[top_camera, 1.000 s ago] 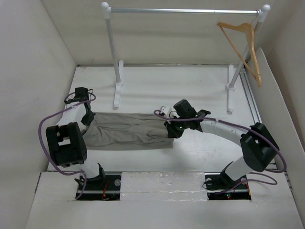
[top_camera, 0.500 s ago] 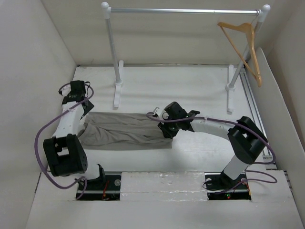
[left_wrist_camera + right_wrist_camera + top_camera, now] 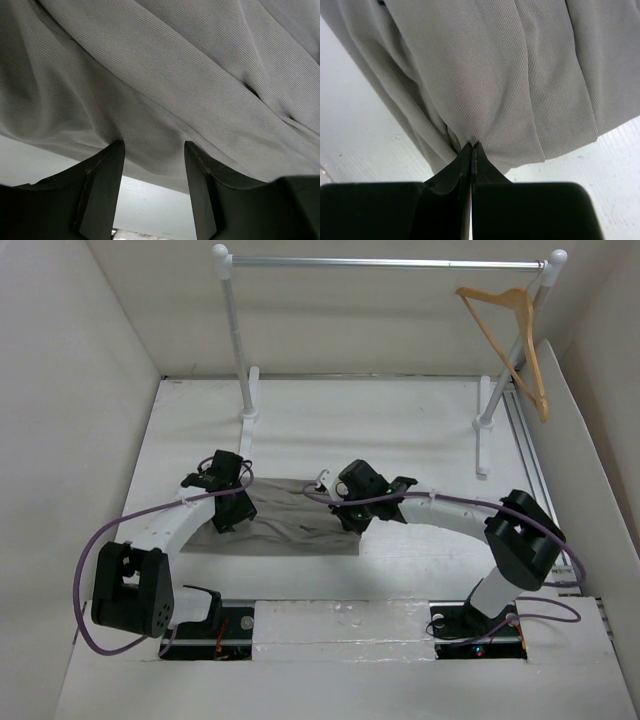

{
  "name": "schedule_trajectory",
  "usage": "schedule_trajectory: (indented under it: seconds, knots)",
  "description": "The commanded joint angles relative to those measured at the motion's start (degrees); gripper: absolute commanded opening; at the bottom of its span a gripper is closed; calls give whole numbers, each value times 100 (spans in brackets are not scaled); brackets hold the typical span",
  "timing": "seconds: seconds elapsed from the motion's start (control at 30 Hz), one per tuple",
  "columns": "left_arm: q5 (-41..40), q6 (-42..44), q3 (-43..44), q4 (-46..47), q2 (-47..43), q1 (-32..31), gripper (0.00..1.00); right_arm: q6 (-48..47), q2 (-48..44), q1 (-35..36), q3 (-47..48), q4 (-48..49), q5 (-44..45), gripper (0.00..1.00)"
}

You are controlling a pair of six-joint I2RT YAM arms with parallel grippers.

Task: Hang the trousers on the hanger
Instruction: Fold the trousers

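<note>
Wrinkled taupe cloth trousers lie on the white table, well apart from the tan wooden triangular hanger hooked on the silver metal rail. My right gripper is pinched onto a fold, I judge for lifting. My left gripper stands half-parted astride the cloth edge, gripping nothing.

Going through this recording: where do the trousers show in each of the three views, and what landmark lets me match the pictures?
Top external: trousers spread flat, centre-left of the white table.
Left wrist: trousers fill the upper frame, above the open left gripper.
Right wrist: trousers fill the upper frame, a fold pinched in the shut right gripper.
Shared landmark: the white table beside the cloth's edge.
</note>
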Motion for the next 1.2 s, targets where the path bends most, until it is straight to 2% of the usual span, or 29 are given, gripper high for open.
schedule_trajectory:
  seconds: [0.0, 0.1, 0.23, 0.27, 0.3, 0.6, 0.77, 0.8, 0.83, 0.87, 0.9, 1.0, 1.07, 1.1, 1.17]
  knots:
    - [-4, -180, 27, 84, 33, 27, 47, 82, -526, 126, -49, -159, 103, 0]
    - [39, -110, -61, 233, 173, 167, 47, 30, -667, 126, -128, -352, 138, 0]
    - [75, -110, -149, 392, 384, 247, 33, -41, -852, 126, -277, -458, 104, 0]
    - [40, -136, -97, 331, 472, 247, 0, -41, -896, 178, -374, -519, 86, 0]
    - [40, -136, -96, 270, 481, 247, 0, -41, -896, 178, -375, -520, 77, 0]
    - [136, -4, 378, -933, -458, 247, 0, -269, -950, 415, -761, -687, -318, 0]
    - [689, 13, 168, -1322, -529, 247, 0, -191, -668, 548, -884, -634, -240, 0]
    - [629, 5, 315, -1296, -651, 90, 0, -121, -676, 600, -910, -530, -152, 0]
    - [333, -4, 500, -1269, -687, -68, 21, -68, -781, 600, -972, -477, -108, 0]
    - [243, 31, 684, -1226, -679, -418, 32, -15, -852, 600, -972, -476, -38, 3]
    - [164, 40, 912, -1216, -566, -587, 38, 90, -948, 600, -981, -467, 6, 23]
    - [-214, -13, 1896, -1478, -13, -1105, 43, 240, -1431, 600, -1025, -423, 7, 51]
    - [-460, -30, 2398, -1515, 173, -1369, 44, 284, -1817, 548, -1042, -502, -19, 57]
    - [-539, 13, 2522, -1411, 296, -1719, 44, 363, -1976, 548, -1060, -546, 33, 61]
    - [-759, 84, 2812, -1340, 507, -2107, 43, 468, -2388, 495, -1113, -721, 147, 61]
